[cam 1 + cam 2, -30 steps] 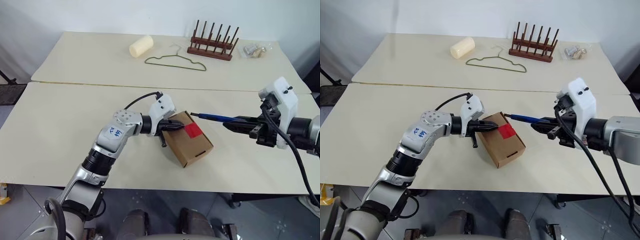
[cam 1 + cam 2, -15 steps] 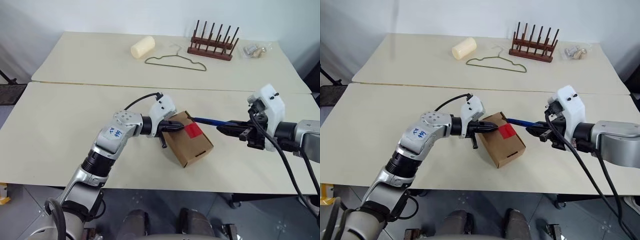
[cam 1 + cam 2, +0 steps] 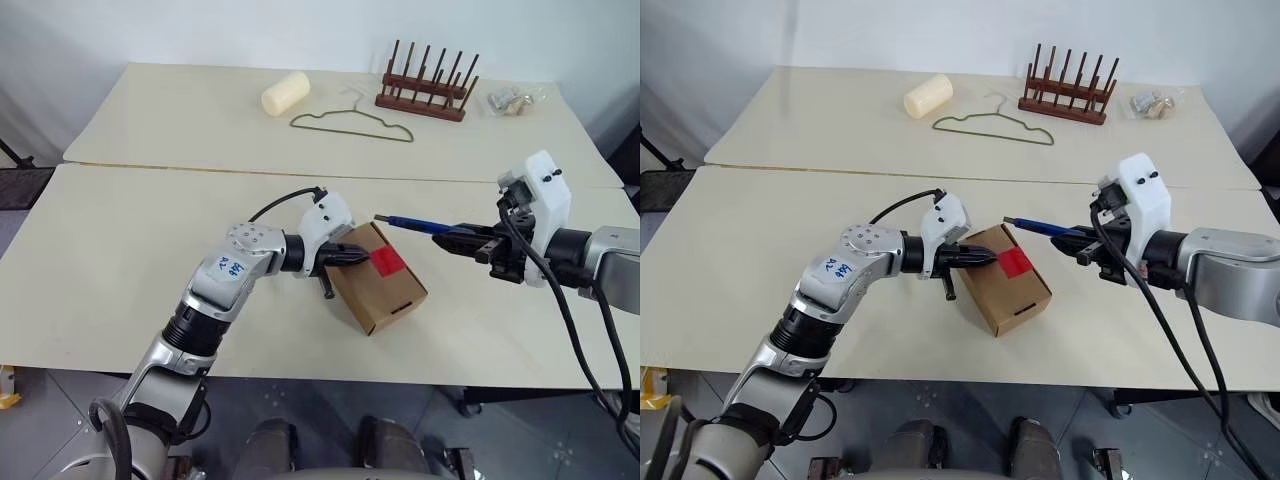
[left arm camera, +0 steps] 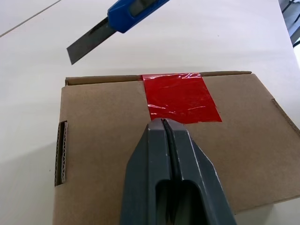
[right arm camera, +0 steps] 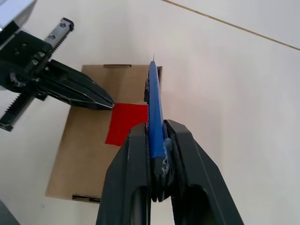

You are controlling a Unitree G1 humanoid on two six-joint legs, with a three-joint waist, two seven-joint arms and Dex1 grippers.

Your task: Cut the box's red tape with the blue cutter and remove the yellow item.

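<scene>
The brown box lies on the near table with the red tape across its top seam. My left gripper is shut, and its tips rest on the box top right at the tape's near edge. My right gripper is shut on the blue cutter. The cutter is held about level to the right of the box. Its bare blade hangs just above and beyond the box's far edge, apart from the tape. The yellow item is in sight at the lower left, off the table.
On the far table are a cream roll, a wire hanger, a wooden peg rack and a small bag of bits. Bare tabletop surrounds the box.
My right hand with the cutter has drawn in slightly toward the box, and the blade tip sits a touch higher. The left gripper and the box have not moved.
</scene>
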